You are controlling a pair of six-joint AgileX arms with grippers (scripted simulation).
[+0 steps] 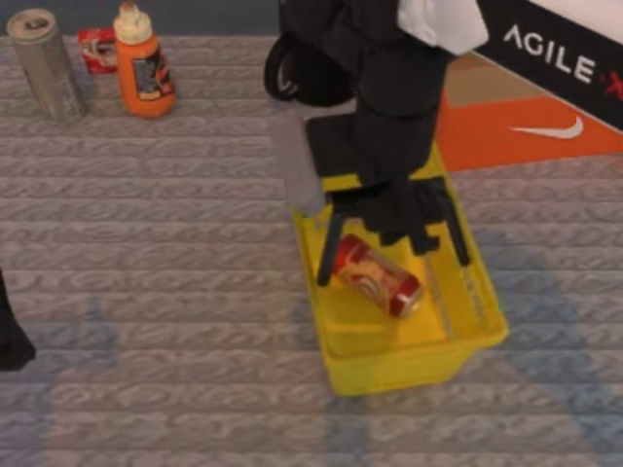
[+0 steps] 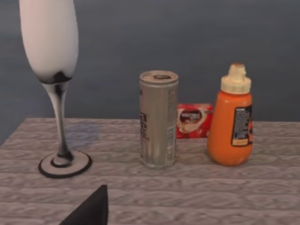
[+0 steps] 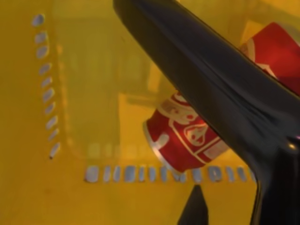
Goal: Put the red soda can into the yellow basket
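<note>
Red-and-cream on yellow: seeing the small red cylindrical soda can (image 1: 378, 275) lying on its side on the floor of the bright yellow rectangular plastic basket (image 1: 409, 365), slanting across it with the silver top pointing toward the basket's near right corner in the top view. Finding it fully inside the perforated walls, touching the floor and free of any grip.

Hovering the right hand (image 1: 404, 233) directly over the basket's far half, just above and behind the can. Keeping it spread open: in the right wrist view, showing two dark fingers (image 3: 211, 84) standing apart, with the can (image 3: 183, 136) lying beyond them against the yellow wall (image 3: 84, 93) and its row of slots.

Parking the left hand (image 1: 12, 341) at the left edge of the grey woven table (image 1: 175, 292), well apart from the basket; not managing to tell whether it is open or closed.

Noting at the table's far left corner a tall plain silver-grey can (image 1: 44, 63), an orange squeeze bottle with a cream cap (image 1: 144, 63) and, between and behind them, a small red carton (image 1: 97, 49). Catching in the left wrist view a white-and-black stemmed glass (image 2: 51, 56) standing upright beside that silver can. Spotting an orange shoebox with a white swoosh (image 1: 526, 126) just beyond the basket on the right.
</note>
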